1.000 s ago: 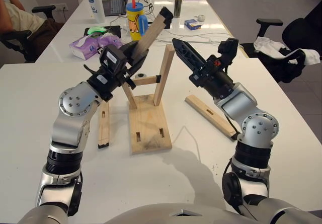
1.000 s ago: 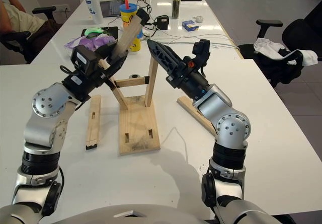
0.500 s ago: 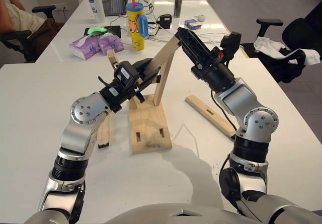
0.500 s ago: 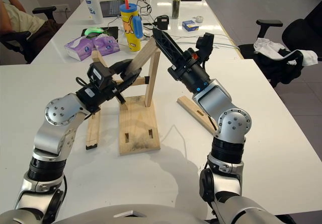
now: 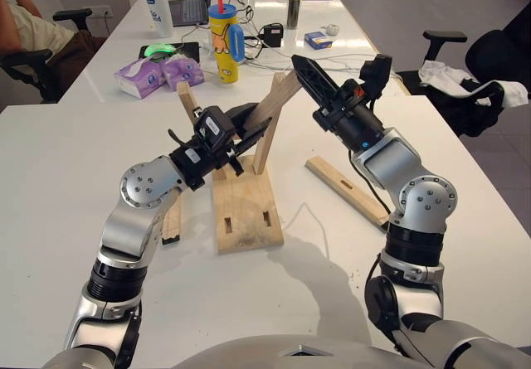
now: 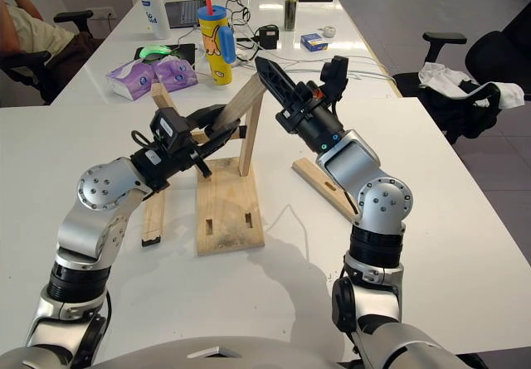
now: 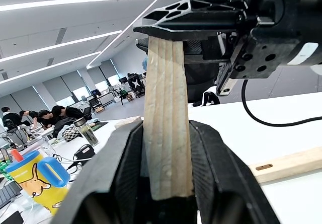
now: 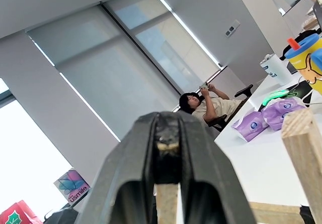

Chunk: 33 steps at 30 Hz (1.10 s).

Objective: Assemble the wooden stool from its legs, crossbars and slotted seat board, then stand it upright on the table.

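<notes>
Your left claw point(image 5: 242, 124) is clamped on the lower end of a pale, tilted wooden crossbar point(image 7: 166, 108), and your right claw point(image 5: 299, 64) pinches its upper end. At 6 o'clock of it, the flat slotted wooden seat board point(image 5: 245, 211) lies on the white desk point(image 5: 66, 220), with two standing legs point(image 5: 264, 141) at its 12 o'clock end. One loose leg point(image 5: 348, 188) lies at the board's 3 o'clock, a second loose leg point(image 5: 172, 216) at 9 o'clock.

From my remote station I count four wooden legs point(image 5: 348, 188), one seat board point(image 5: 245, 211), two purple tissue packs point(image 5: 141, 72) and one yellow cup point(image 5: 224, 41).
</notes>
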Tool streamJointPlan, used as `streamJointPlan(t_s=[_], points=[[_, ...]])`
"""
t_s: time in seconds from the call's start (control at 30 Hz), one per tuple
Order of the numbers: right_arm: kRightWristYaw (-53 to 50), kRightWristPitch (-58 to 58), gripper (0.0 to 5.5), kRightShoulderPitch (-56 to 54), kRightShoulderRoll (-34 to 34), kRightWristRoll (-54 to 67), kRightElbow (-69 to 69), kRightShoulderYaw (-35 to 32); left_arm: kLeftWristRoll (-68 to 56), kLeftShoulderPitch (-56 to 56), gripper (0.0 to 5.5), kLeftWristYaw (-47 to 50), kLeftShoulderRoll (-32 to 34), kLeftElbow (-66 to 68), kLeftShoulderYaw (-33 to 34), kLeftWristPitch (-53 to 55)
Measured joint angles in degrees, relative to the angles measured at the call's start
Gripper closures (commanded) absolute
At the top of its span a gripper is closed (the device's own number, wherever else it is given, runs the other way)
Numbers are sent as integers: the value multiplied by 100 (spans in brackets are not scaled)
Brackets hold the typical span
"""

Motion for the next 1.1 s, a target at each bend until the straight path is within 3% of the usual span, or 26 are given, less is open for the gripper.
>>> streamJointPlan(t_s=[0.23,0.37,0.47,0.6,1.1], points=[[91,-7,508,128,-288,-436,54,9,-279,6,262,181,-176,-136,67,528],[750,32,508,837,-1441,-993,-10,-299,-630,302,243,350,-290,-292,354,824],[2005,-277,508,1202,-2618,-1873,542,-390,-787,566,243,531,-402,-311,559,903],[3055,-948,508,1219,-3219,-2851,1576,-239,-791,710,243,557,-494,-313,470,906],[4037,-2278,508,1231,-2706,-3831,2846,-122,-846,802,243,396,-484,-175,417,895]])
